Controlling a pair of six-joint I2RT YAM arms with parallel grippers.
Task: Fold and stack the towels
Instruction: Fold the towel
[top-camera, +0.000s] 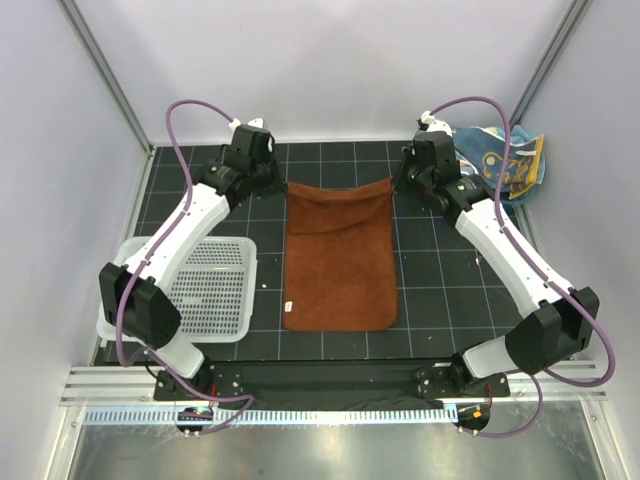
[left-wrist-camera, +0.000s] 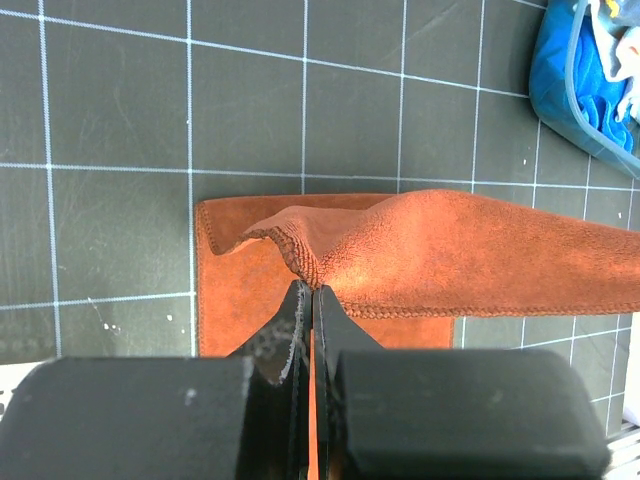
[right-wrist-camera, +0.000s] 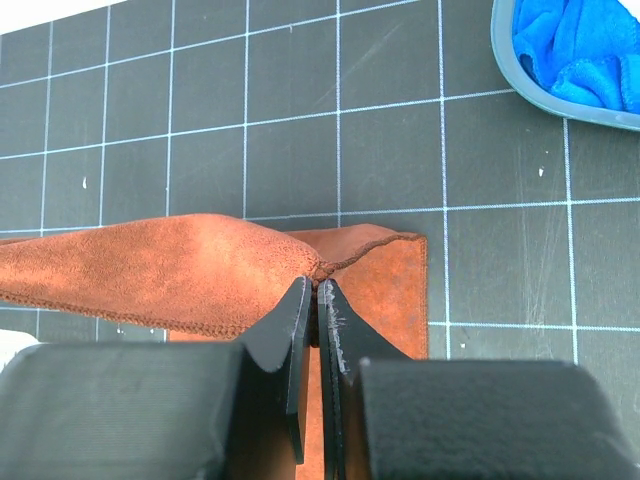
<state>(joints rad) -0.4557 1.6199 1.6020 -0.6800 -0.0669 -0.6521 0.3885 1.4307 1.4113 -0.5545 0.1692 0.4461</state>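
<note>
Clamped shut in the black left gripper (left-wrist-camera: 308, 290) and black right gripper (right-wrist-camera: 316, 284), the two far corners of the rust-brown terry towel (top-camera: 340, 270), which lies flat midway across the black gridded mat (top-camera: 450, 290), are lifted, evidently to fold its far edge nearward.

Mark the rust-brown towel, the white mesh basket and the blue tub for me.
rust-brown towel (top-camera: 340, 275), top external view, middle of the flat cloth.
white mesh basket (top-camera: 215, 290), top external view, bare mesh floor.
blue tub (right-wrist-camera: 502, 45), right wrist view, its left rim.
</note>
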